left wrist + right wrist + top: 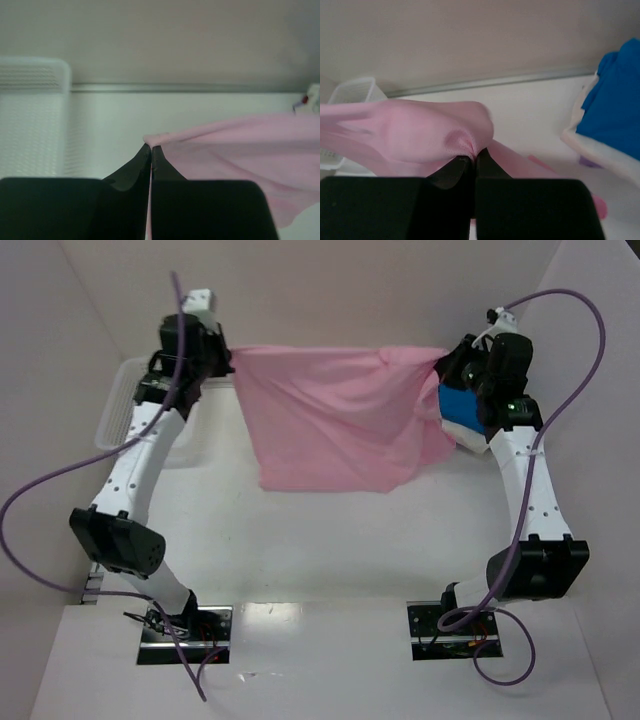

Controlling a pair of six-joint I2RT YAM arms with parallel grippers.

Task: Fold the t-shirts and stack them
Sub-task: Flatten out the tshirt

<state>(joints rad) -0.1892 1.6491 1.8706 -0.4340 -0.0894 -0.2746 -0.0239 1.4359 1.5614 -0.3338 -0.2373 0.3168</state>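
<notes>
Top external: one pink t-shirt (340, 425)

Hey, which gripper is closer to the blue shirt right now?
Right. The right gripper holds the pink shirt just beside the blue shirt; the left gripper is far off, by the basket.

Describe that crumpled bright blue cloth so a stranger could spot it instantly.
Start at the white table and look to its far right side, beside the right arm's gripper. There the bright blue t-shirt lies bunched on a white cloth. It is the only blue thing, unlike the light pink t-shirt hanging stretched beside it.
</notes>
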